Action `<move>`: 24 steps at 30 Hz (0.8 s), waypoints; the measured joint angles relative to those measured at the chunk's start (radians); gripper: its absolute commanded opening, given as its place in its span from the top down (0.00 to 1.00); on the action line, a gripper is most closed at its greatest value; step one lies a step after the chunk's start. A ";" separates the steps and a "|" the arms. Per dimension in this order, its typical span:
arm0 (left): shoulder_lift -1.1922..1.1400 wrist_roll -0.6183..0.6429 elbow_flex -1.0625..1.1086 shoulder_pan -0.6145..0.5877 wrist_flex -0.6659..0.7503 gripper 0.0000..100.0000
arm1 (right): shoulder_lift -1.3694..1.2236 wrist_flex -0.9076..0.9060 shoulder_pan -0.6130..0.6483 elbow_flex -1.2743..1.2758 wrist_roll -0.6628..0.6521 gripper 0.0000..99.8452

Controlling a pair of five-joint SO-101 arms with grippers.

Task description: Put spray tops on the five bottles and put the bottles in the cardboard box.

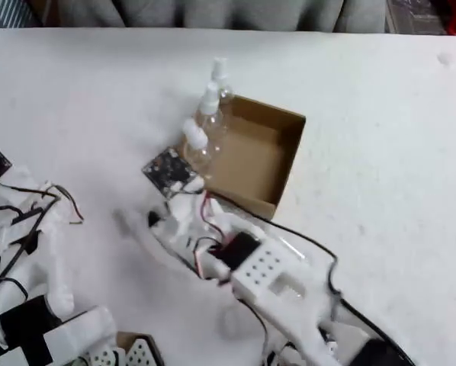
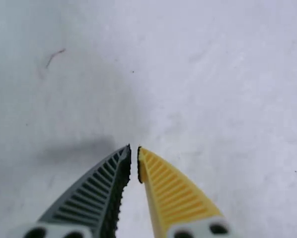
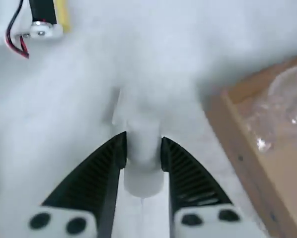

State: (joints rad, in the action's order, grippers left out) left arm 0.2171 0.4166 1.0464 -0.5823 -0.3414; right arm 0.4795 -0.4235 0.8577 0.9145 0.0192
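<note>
Right tool [image 3: 142, 143], black jaws clenched on a white plastic spray top [image 3: 142, 173], hangs over the white bench [image 1: 380, 91] at eight o'clock of the brown cardboard box [image 1: 285, 126], along whose ten o'clock side three clear plastic bottles [image 1: 207, 122] already wear white tops. Capping appears to be the step in hand; the next move likely calls for lining this top squarely over an uncapped neck. Left tool [image 2: 133, 148], grey and yellow jaws closed almost tip to tip on nothing, sits over bare bench at nine o'clock.
</note>
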 measured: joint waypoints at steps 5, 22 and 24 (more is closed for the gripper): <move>0.000 0.000 0.000 0.000 0.000 0.98 | -0.267 0.054 -0.008 -0.157 0.002 0.98; 0.000 0.000 0.000 0.000 0.000 0.98 | -0.589 0.018 -0.003 -0.419 0.002 0.74; 0.000 0.000 0.000 0.000 0.000 0.98 | -0.526 -0.052 -0.005 -0.419 0.002 0.76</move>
State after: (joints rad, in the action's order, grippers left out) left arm 0.2171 0.4166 1.0464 -0.5823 -0.3414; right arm -0.0468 -0.4757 0.8531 0.4956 0.0207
